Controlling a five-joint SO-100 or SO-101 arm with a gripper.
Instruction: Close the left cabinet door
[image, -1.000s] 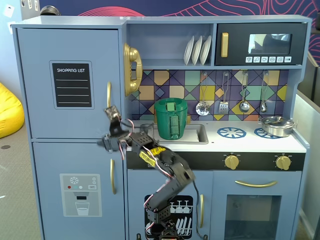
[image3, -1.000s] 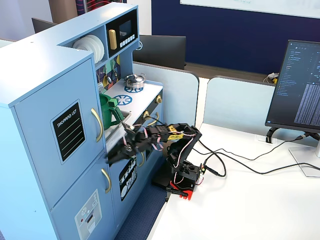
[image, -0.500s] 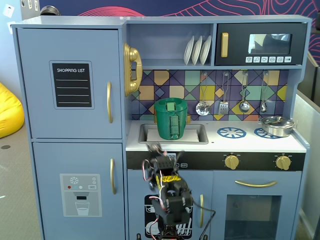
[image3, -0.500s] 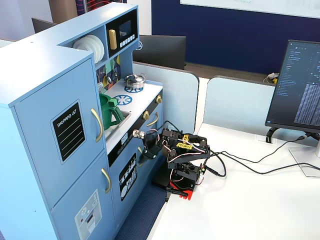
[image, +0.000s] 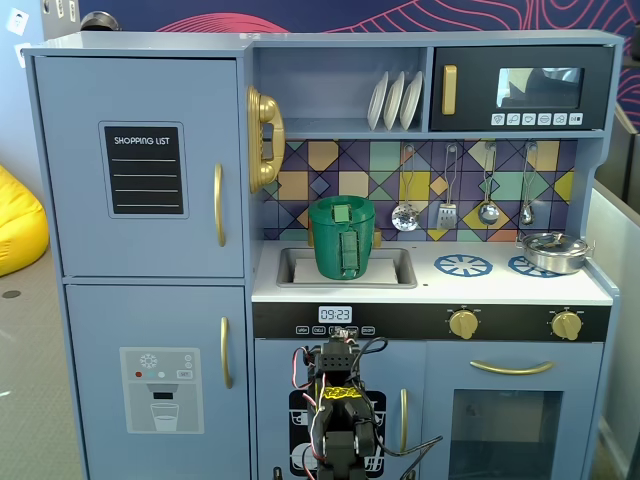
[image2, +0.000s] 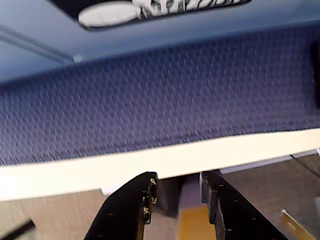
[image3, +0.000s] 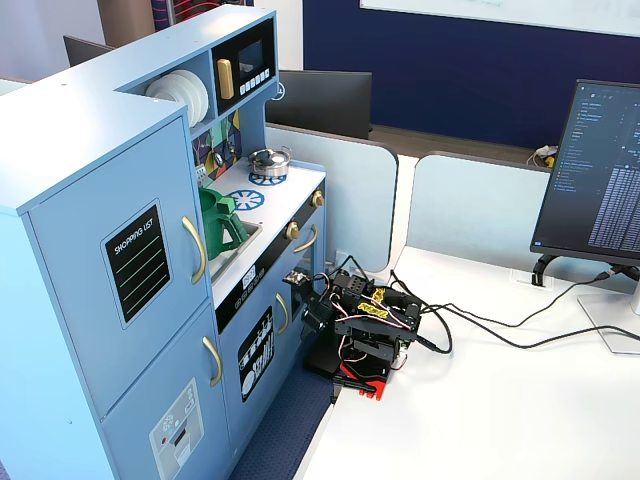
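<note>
Folded low, my pincer (image2: 177, 187) sits slightly parted and empty; the left cabinet door (image: 140, 165), at ten o'clock, already looks flush.

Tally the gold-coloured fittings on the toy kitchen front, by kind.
Curved door handles: 5, counting the left cabinet door, freezer door, small lower door, oven and microwave
Round knobs: 2
Telephone handset: 1
Total: 8
</note>
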